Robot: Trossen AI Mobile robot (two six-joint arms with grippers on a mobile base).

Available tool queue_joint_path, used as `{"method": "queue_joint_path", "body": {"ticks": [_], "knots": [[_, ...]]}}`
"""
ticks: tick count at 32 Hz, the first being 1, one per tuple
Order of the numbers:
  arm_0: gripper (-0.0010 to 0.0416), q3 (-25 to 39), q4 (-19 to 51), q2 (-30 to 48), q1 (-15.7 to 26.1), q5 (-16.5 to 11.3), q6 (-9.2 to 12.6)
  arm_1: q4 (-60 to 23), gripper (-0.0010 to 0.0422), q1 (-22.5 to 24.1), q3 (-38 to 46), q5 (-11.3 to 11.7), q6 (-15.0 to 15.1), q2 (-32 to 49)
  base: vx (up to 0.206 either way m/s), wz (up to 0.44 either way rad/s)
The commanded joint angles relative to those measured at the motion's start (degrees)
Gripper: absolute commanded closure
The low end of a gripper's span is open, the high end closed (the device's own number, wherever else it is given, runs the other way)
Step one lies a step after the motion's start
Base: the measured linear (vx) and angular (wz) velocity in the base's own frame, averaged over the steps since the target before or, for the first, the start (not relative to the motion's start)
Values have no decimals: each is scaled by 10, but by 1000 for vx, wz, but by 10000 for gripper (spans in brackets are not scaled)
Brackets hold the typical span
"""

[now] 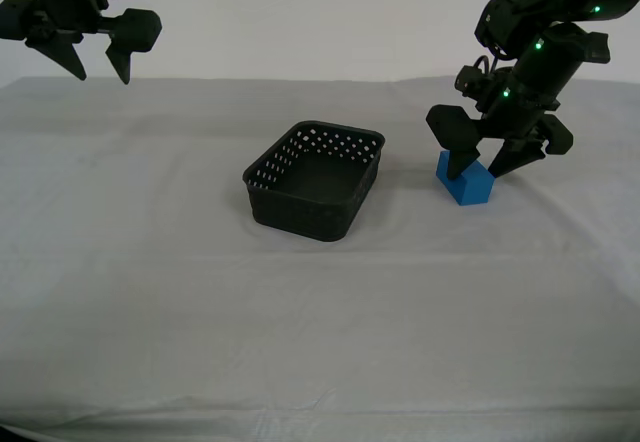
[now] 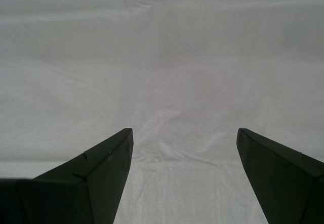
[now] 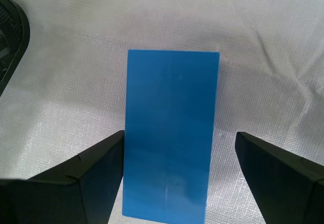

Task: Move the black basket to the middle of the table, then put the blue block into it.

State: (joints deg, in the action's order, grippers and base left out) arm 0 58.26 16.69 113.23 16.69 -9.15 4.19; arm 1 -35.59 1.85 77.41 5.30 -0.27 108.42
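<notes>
Two stages to assess. Stage one looks complete: the black basket stands upright near the centre of the exterior frame, roughly mid-table, with nothing inside it. Stage two is not done: the blue block rests on the cloth to the right of the basket in that frame, apart from it.

My first gripper is lowered over the block, jaws spread, one finger either side. In the first wrist view a gap shows on one side; on the other, finger and block edge look about level, contact uncertain. No pinch yet, in my judgement. My second gripper hangs at the upper left of the exterior frame, jaws spread, holding nothing, only bare cloth beneath it.

Clearances: open cloth lies between block and basket, so a lift and short carry towards the frame's centre appears unobstructed. The basket rim must be cleared on approach. The basket mouth is wider than the block. Wrinkled cloth around the block could snag a fingertip. The table's far edge runs behind both items, near neither.
</notes>
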Motion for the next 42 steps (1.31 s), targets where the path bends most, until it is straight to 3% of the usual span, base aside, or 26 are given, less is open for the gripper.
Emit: {"method": "queue_joint_path", "body": {"ticks": [1,4,5,6,7,8,15,21,34,38,42], "knots": [[141,0,3,0,3,2,1,0,133,0,0,-2,-1,0,0,0],[193,0,3,0,6,-1,1,1,133,0,0,-2,-1,0,0,0],[284,0,4,0,7,-10,1,2,133,0,0,-2,-1,0,0,0],[307,0,4,0,7,-14,1,2,133,0,0,-2,-1,0,0,0],[378,0,6,0,8,-17,2,2,133,0,0,-2,-1,0,0,0],[397,0,6,0,8,-17,2,2,133,0,0,-2,-1,0,0,0],[407,5,23,-1,13,-19,0,3,133,0,0,-2,-1,0,0,0],[407,56,78,-3,42,-24,-12,6,133,0,0,-2,-1,0,0,0],[407,298,246,-5,193,-32,-12,6,133,0,0,-2,0,0,0,0],[406,326,244,-5,221,-32,-12,6,133,0,-1,-2,1,0,0,0],[406,302,221,-5,224,-33,-12,7,133,0,-2,-2,3,0,0,0]]}}
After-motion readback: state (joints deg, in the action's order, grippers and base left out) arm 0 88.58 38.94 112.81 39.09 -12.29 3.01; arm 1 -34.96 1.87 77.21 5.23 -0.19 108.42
